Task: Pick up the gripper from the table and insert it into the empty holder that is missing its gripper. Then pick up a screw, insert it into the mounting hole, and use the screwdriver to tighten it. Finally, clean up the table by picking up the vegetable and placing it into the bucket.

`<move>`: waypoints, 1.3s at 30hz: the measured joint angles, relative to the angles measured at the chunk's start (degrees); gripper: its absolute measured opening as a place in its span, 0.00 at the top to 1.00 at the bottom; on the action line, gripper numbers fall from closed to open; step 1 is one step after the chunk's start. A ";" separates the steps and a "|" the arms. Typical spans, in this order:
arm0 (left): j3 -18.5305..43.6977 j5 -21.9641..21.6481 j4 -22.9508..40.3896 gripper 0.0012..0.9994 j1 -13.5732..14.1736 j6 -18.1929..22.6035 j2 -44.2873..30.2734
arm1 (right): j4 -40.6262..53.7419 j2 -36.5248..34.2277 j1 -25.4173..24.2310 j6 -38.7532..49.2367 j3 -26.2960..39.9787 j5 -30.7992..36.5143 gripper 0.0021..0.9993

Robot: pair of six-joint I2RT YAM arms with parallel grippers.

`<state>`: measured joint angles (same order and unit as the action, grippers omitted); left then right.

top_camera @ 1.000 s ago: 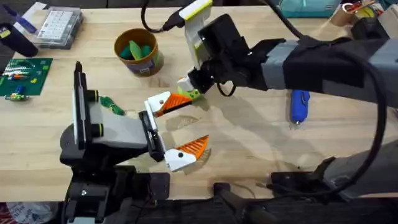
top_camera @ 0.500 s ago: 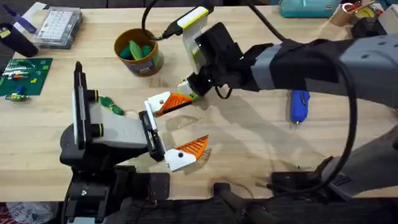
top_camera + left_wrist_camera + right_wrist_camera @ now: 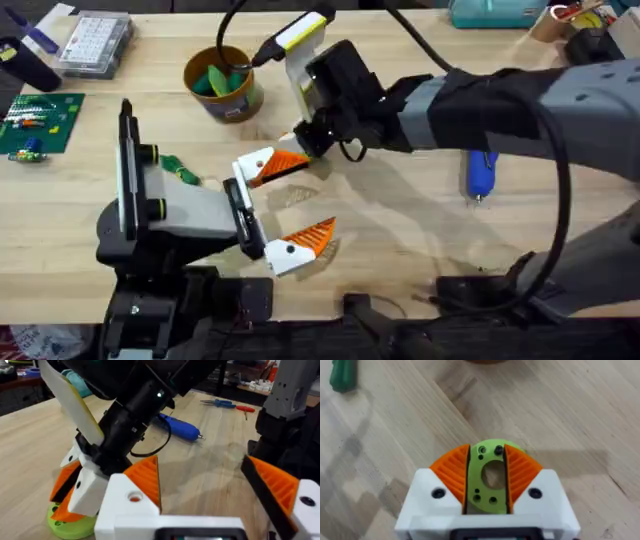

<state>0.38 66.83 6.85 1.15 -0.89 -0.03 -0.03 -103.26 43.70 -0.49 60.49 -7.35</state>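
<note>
From my station I see the right gripper [image 3: 487,480] part open over a small lime-green disc [image 3: 489,472] with holes in it; its orange pads [image 3: 454,471] are still closing on the disc from both sides, just above the table [image 3: 400,230]. In the overhead view this gripper sits near the middle of the table, between the bucket [image 3: 224,83] and the left gripper [image 3: 285,205]. The left gripper is spread wide and pinches nothing; its two fingertips [image 3: 272,164] lie well apart, some way above the wood. What the green disc is for, I cannot tell; I judge it is a part of the mounting work, so the assembly step seems to be in hand and not finished. The screwdriver [image 3: 481,172] lies flat on the table on the right side, apart from both grippers, so I judge the tightening is left to do. The bucket stands upright at the far side and already has green pieces inside. One green vegetable-like piece [image 3: 181,170] lies on the table beside the left arm, so I think the cleaning is not complete. I cannot make out any empty holder or any screw in these views, so how much of the first steps is done I cannot say.
</note>
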 joint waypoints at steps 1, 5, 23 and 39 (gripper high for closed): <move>0.00 0.00 0.00 0.01 0.00 0.00 0.00 | 0.00 0.01 0.00 0.00 0.00 0.02 0.64; 0.00 0.00 0.00 0.01 0.00 0.00 0.00 | -0.40 0.00 0.00 0.04 0.00 0.02 0.64; 0.00 0.00 0.00 0.01 0.00 0.00 0.00 | -1.66 -2.34 0.00 0.26 0.09 0.26 1.00; 0.00 0.00 0.00 0.01 0.00 0.00 0.00 | 5.75 -1.66 0.00 0.22 2.67 0.46 1.00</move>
<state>0.38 66.83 6.85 1.15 -0.89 -0.03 5.72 -104.92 43.70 -0.27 63.15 -6.90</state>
